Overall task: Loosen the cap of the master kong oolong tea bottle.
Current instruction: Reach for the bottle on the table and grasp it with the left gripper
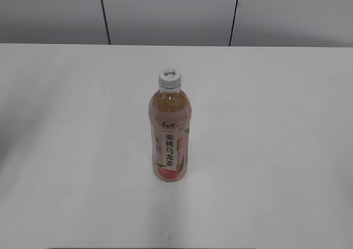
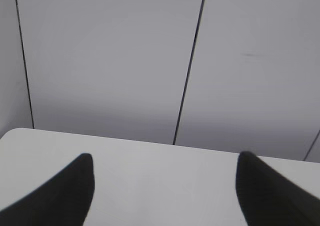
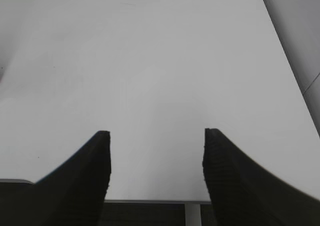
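Note:
The master kong oolong tea bottle (image 1: 170, 136) stands upright in the middle of the white table (image 1: 276, 150) in the exterior view. It holds amber tea and has a pink peach label with a white strip of black characters. The white ribbed cap (image 1: 170, 79) sits on its neck. Neither gripper shows in the exterior view. My left gripper (image 2: 165, 158) is open and empty over the table, facing the wall. My right gripper (image 3: 156, 133) is open and empty above the table's edge. The bottle shows in neither wrist view.
A grey panelled wall (image 1: 165, 12) with dark vertical seams runs behind the table. The left wrist view shows the table's far edge and rounded corner (image 2: 15, 133). The right wrist view shows the table's near edge (image 3: 150, 201) with a white leg below it.

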